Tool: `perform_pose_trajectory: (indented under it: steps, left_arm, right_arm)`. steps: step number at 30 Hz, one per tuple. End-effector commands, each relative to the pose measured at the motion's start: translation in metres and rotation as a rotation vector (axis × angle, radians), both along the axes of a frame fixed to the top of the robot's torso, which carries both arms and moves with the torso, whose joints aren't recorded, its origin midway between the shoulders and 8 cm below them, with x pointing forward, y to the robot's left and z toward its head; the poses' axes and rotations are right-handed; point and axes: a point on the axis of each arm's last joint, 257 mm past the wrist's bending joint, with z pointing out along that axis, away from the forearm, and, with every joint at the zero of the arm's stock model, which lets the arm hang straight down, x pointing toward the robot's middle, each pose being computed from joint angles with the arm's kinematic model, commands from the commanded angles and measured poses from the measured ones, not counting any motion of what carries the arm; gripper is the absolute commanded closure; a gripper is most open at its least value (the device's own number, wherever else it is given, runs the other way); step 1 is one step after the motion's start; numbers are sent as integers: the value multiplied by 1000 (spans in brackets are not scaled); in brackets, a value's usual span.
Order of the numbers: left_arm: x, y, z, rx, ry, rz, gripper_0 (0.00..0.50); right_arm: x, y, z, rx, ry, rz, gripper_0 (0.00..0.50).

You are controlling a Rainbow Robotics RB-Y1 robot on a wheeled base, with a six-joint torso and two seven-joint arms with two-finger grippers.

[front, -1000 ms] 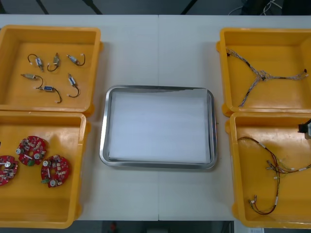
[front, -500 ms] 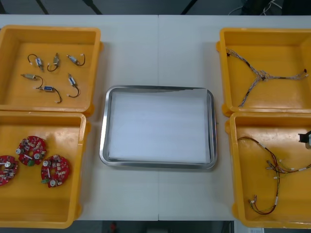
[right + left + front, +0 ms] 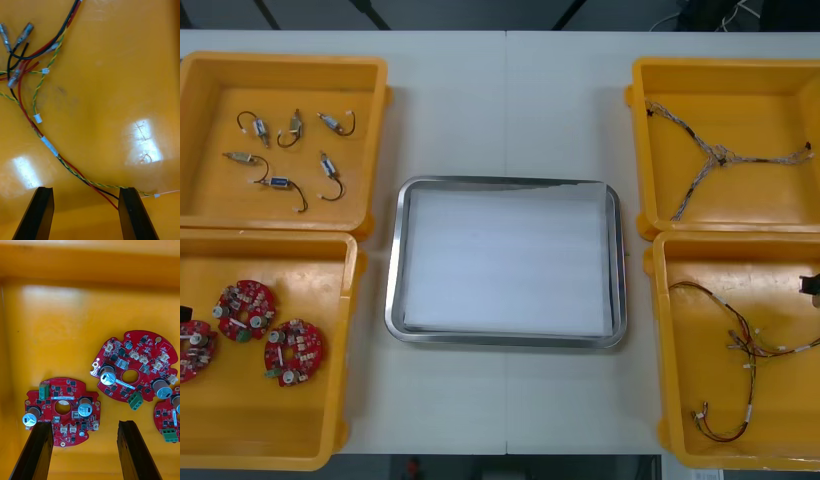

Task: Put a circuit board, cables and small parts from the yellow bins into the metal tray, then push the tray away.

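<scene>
Above circuit boards (image 3: 144, 352), left tool (image 3: 85, 425) spread; above cables (image 3: 49, 146), right tool (image 3: 87, 189) spread

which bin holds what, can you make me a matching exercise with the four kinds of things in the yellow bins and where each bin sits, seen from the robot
Things
1. small metal parts
2. round red circuit boards
3. twisted blue and white cable
4. red and yellow cables

Places
A. near right yellow bin
B. far left yellow bin
C. near left yellow bin
D. far right yellow bin

Pairs: 1-B, 2-C, 3-D, 4-A
</scene>
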Motion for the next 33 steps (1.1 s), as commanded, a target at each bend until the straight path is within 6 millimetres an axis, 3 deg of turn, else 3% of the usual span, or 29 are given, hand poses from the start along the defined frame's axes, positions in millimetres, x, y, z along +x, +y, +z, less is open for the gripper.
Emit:
perform_pose_trajectory:
  steps: [1, 24, 33]
  left_arm:
    - [-6, 12, -9, 99, 23, -120, 0]
    - [-10, 6, -40, 109, 42, -175, 0]
    - [-3, 1, -44, 106, 33, -191, 0]
  right_arm:
    - [-7, 3, -20, 6, 12, -11, 0]
    - [-12, 13, -59, 11, 62, -5, 0]
    - [-10, 15, -62, 9, 59, -2, 0]
